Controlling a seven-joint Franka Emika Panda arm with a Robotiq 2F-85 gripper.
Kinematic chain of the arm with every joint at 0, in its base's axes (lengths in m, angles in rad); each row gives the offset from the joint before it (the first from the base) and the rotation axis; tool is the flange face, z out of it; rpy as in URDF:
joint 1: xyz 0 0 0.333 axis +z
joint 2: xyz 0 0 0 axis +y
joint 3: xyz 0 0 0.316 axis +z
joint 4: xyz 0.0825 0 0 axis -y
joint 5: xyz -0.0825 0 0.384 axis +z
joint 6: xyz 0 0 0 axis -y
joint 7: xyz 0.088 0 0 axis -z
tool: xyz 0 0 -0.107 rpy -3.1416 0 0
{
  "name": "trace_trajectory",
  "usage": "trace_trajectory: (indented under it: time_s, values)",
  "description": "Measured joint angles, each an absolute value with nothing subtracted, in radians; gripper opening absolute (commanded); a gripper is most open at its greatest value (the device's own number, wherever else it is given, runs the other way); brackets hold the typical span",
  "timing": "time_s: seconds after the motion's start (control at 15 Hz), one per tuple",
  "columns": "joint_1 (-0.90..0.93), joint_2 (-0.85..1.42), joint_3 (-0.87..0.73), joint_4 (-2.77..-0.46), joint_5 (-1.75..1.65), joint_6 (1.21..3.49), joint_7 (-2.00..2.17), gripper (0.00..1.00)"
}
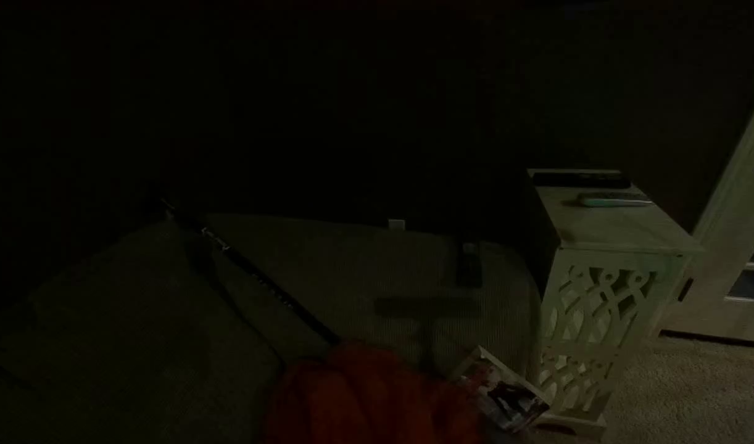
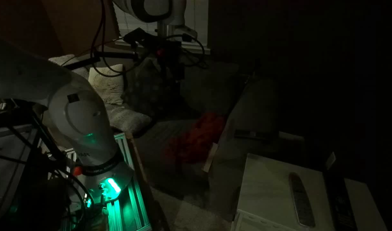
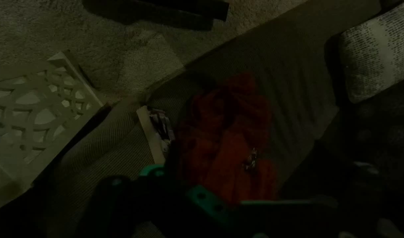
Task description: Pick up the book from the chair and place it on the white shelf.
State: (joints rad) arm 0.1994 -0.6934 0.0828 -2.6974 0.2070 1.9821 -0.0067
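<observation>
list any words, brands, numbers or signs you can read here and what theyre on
"AR", perhaps part of a longer word: the arm.
Dark band on the arm: pale lettering, too blurred to read.
Black pole: pale marks, too small to read.
Book: any lettering too dark to read.
Grey remote, black object beside it: nothing legible.

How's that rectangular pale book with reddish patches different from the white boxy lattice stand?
The rectangular pale book is smaller than the white boxy stand. The book shows reddish and dark patches; the stand is plain with lattice cutouts. The stand is upright; the book appears tilted. Both show pale surfaces.
</observation>
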Motion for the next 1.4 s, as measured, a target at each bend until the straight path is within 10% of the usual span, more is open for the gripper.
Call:
trace_trajectory:
  time_s: [0.67, 1.4]
  values:
    - [0.187, -0.685, 0.089, -2.699, 0.197, 1.995, 0.009, 1.00]
    - [0.144, -0.175, -0.043, -2.778, 0.265, 2.604, -0.104, 1.00]
